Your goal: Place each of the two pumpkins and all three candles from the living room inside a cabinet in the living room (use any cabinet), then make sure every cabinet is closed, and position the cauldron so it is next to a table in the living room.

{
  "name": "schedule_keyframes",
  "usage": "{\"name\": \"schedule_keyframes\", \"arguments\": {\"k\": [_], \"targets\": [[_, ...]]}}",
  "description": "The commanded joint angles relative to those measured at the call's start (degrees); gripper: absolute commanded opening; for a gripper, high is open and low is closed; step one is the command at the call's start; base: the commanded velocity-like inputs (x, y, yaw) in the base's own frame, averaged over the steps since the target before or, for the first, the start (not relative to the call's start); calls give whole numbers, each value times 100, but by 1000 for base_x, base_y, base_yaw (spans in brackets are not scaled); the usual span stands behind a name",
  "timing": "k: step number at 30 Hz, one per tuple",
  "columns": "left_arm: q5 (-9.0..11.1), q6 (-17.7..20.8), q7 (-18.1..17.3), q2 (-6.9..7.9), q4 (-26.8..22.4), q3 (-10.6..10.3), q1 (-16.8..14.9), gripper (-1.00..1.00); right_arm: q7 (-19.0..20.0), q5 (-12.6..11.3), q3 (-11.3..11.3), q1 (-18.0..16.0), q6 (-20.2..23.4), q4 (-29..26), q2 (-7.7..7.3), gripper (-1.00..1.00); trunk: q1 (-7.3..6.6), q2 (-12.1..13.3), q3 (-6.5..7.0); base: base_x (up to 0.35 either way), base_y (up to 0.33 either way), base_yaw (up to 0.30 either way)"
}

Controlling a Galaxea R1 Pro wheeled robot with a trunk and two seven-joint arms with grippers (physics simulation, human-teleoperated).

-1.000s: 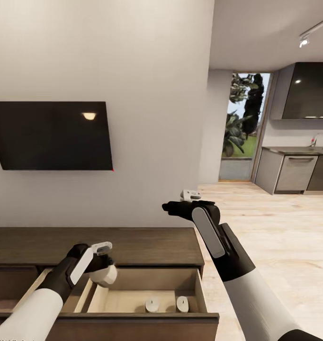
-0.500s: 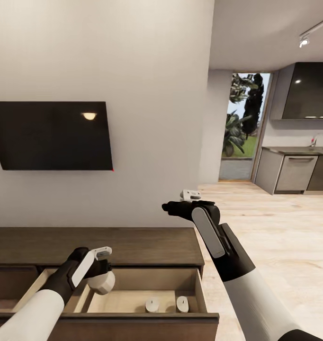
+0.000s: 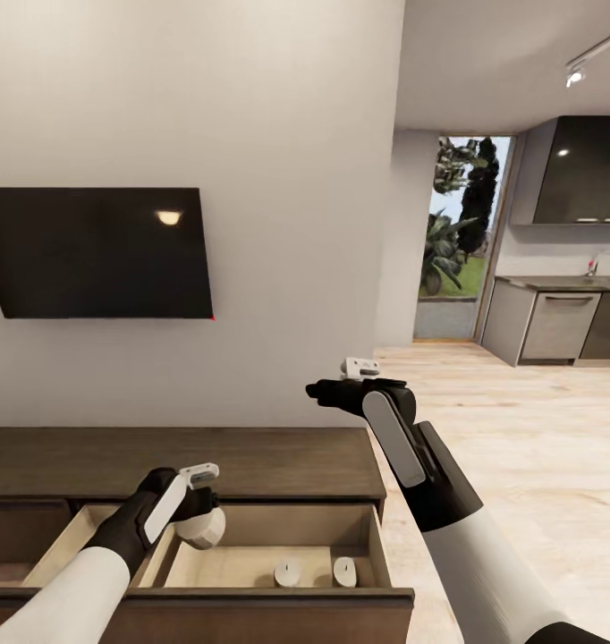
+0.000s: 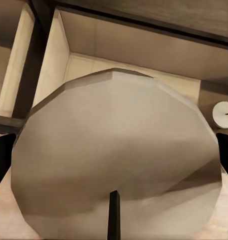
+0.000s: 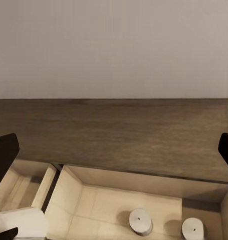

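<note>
A white candle (image 3: pixel 201 528) is being held in the left claw (image 3: pixel 198 514) over the left part of the open drawer (image 3: pixel 278 565) of the dark-brown cabinet (image 3: pixel 251 461). In the left wrist view the candle's flat end (image 4: pixel 119 155) is being clamped between the two dark fingertips (image 4: pixel 1 160), with the drawer's light tan floor lying beyond it. Two more candles are standing upright on the drawer floor toward its right end, one (image 3: pixel 288 573) just beside the other (image 3: pixel 344 572), near the drawer's front edge; in the right wrist view they are being seen from above (image 5: pixel 140 220) (image 5: pixel 193 229). The right claw (image 3: pixel 327 391) is being held above the cabinet's right end, well apart from the drawer; its dark fingertips (image 5: pixel 3 152) are being kept wide apart with nothing between them. A black television (image 3: pixel 95 253) is hanging on the wall above the cabinet. To the cabinet's right, a light wood floor (image 3: pixel 520 429) is running toward a kitchen counter (image 3: pixel 555 284).
</note>
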Motion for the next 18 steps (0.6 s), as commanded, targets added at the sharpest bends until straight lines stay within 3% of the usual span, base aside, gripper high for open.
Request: {"name": "schedule_keyframes", "arguments": {"k": [1,5,18], "targets": [[66,-53,51,7,10,-83,-4,-100,-60,-56,4,-6,9,0,0,100,23,-46,-25,0,0,0],[74,-161,45,6,68,-217,-4,-100,-58,-56,4,-6,8,13,2,100,110,-206,-97,0,0,0],[59,-199,42,6,81,-288,-4,-100,-40,-56,12,-6,0,24,0,100,396,-728,-331,0,0,0]]}}
